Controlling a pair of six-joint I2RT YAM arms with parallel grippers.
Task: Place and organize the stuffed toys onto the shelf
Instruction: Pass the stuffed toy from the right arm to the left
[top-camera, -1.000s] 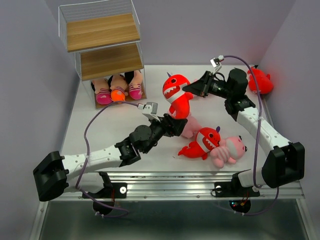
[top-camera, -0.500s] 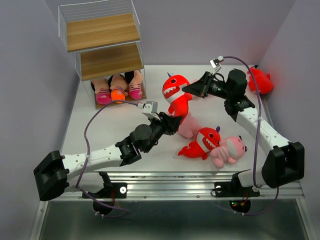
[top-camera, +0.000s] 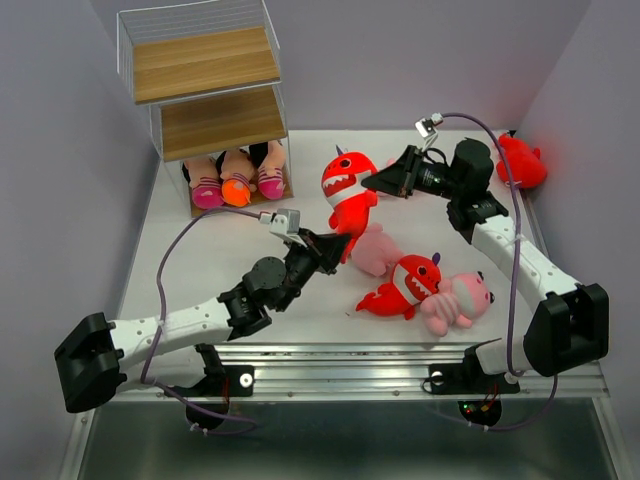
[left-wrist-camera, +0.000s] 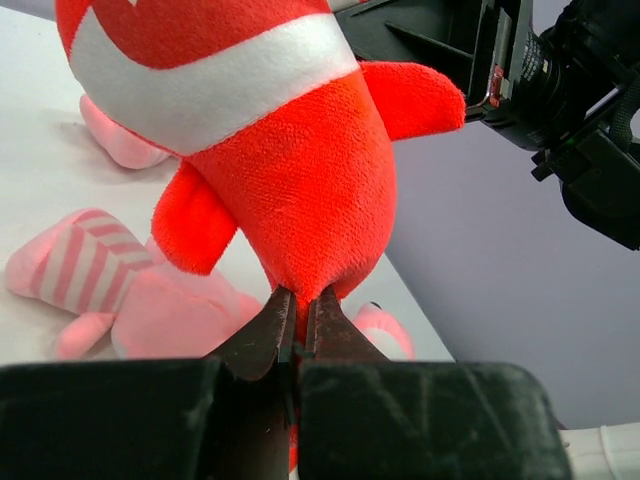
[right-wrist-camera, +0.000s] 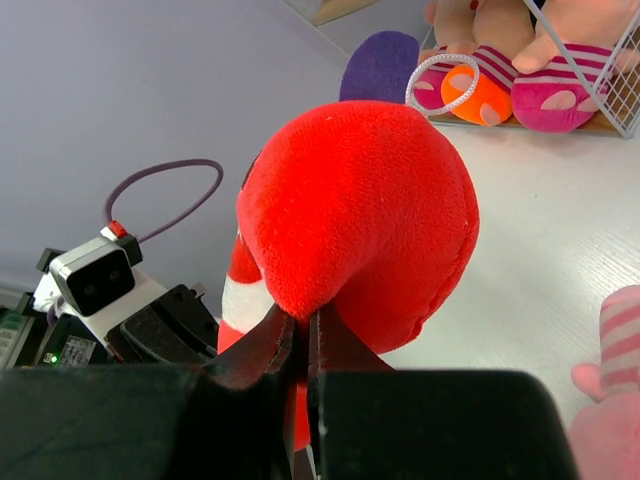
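A red shark (top-camera: 345, 193) hangs upright over the middle of the table, held from both ends. My right gripper (top-camera: 372, 181) is shut on the back of its head (right-wrist-camera: 355, 220). My left gripper (top-camera: 340, 243) is shut on its bottom tip (left-wrist-camera: 300, 215). A second red shark (top-camera: 405, 283) lies beside a pink striped animal (top-camera: 455, 302) near the front right. Another pink striped animal (top-camera: 375, 250) lies under the held shark, also in the left wrist view (left-wrist-camera: 120, 290). A third red shark (top-camera: 522, 160) sits at the far right. The shelf (top-camera: 205, 90) stands back left with three dolls (top-camera: 236, 178) on its bottom tier.
The shelf's upper two wooden boards (top-camera: 205, 63) hold nothing. Purple walls close in left, back and right. My left arm's purple cable (top-camera: 185, 245) loops over the left part of the table.
My left gripper has shut on the bottom of the red shark. The shark has shifted slightly left, and my left arm has drawn back toward the left.
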